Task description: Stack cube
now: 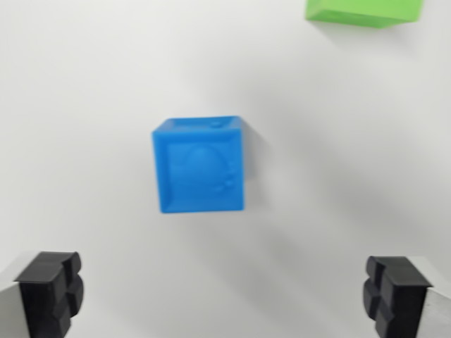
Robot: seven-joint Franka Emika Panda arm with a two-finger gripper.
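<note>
Blue cube (199, 165), embossed motif, no readable writing; green cube (363, 10) beyond; hand (224, 296) spread wide, empty.

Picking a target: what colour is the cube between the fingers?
Blue cube; wrist view, the only one.

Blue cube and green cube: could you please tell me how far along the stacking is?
Nothing is stacked yet. The blue cube sits alone on the white surface, apart from the green cube at the top edge. The gripper is open and empty, its fingers wide. Grasping, lifting and placing remain.
</note>
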